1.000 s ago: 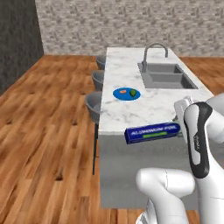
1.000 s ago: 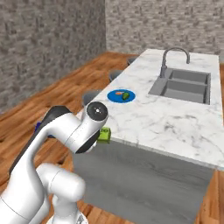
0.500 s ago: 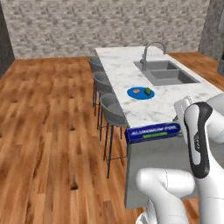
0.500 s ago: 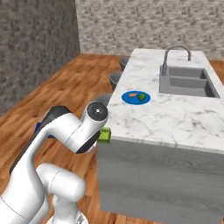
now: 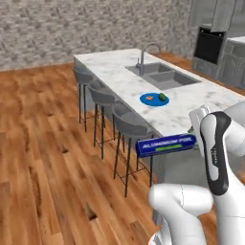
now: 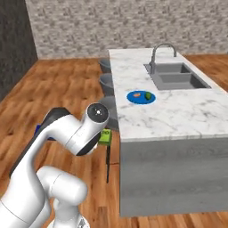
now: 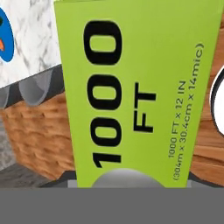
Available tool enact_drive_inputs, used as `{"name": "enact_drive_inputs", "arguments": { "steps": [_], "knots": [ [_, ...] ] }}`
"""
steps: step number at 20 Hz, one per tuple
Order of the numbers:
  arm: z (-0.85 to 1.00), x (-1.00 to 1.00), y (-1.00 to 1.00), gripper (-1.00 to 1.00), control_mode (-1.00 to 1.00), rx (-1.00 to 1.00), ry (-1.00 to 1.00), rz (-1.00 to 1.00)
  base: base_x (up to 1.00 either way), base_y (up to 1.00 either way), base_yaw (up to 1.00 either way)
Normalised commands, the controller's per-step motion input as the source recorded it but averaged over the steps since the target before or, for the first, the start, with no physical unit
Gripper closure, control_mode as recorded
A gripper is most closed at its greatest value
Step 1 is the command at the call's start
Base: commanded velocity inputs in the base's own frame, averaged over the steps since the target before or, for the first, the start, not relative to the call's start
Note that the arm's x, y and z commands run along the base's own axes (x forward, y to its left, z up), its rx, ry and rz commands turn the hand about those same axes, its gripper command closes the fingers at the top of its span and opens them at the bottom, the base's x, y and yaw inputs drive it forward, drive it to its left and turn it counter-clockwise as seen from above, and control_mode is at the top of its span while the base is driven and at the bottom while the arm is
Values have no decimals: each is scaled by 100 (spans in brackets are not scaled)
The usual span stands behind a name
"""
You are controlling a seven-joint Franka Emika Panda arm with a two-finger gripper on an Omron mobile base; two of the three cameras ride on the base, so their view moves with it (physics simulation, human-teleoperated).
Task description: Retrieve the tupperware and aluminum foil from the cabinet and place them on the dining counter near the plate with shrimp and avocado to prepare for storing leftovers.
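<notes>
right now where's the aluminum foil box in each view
Left base view: the aluminum foil lies level at lower right, its blue lettered side showing, beside the arm.
Right base view: a green end of it peeks out at left of centre, behind the arm's joint.
Hand view: its green face runs from top to bottom.
Shared landmark: the blue plate on the marble counter.

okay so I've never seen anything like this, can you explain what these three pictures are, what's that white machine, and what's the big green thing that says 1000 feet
The white machine is a robot arm on a driving base, in a rendered kitchen. Two pictures come from cameras on the base, behind the arm to its left and right. The third looks along its pincer. The green face reading 1000 FT is the end of the aluminum foil box, blue along its side, carried by the arm. Ahead stands the dining counter, marble-topped, with a sink and a blue plate with shrimp and avocado. Stools line one side.
</notes>
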Motion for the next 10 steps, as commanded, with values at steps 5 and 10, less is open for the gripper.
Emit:
{"name": "enact_drive_inputs", "arguments": {
  "steps": [5, 10],
  "knots": [
    [0, 0, 0, 100, 100, 0, 0, 0, 44, 100, -52],
    [0, 0, 0, 100, 100, 0, 0, 0, 49, 97, -52]
  ]
}}
